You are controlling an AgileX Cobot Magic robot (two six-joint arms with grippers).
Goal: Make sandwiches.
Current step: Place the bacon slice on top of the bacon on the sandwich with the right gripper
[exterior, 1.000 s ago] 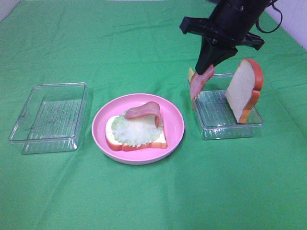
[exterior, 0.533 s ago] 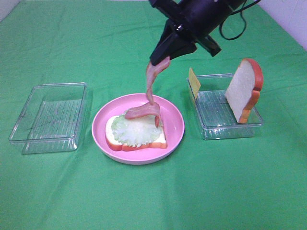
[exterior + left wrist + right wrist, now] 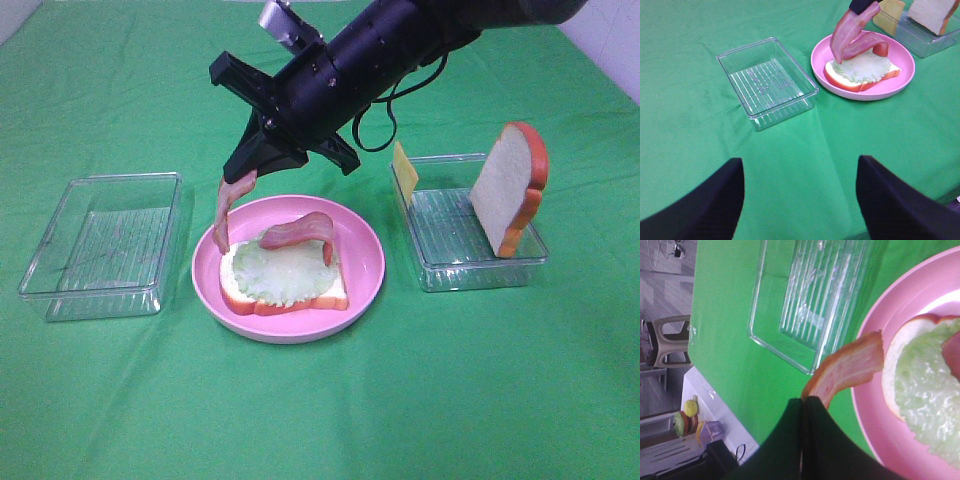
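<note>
- A green cloth covers the whole work surface, smooth but for a few soft creases.
- Past the cloth's edge, the right wrist view shows a grey floor, a beige chair and a white shelf holding small coloured toys. These are too small to name.
- The right gripper reaches across the middle. Its jaws are pressed together on the top end of a pink-red meat strip, which hangs down from the tips.
- Below that gripper, the strip's loose end dangles over the near rim of a round pink plate.
- On the plate, just beside the hanging strip, lies a bread slice topped with pale green lettuce. A second meat strip arches over the lettuce.
- On the gripper's other side, near the plate, sits a ribbed clear tray.
- Well apart from the gripper, back along its arm, a second clear tray holds an upright bread slice. A yellow cheese square leans at its wall.
- The left gripper hovers over bare cloth with its dark fingers spread wide and nothing between them. The ribbed tray and the plate lie well ahead of it.
</note>
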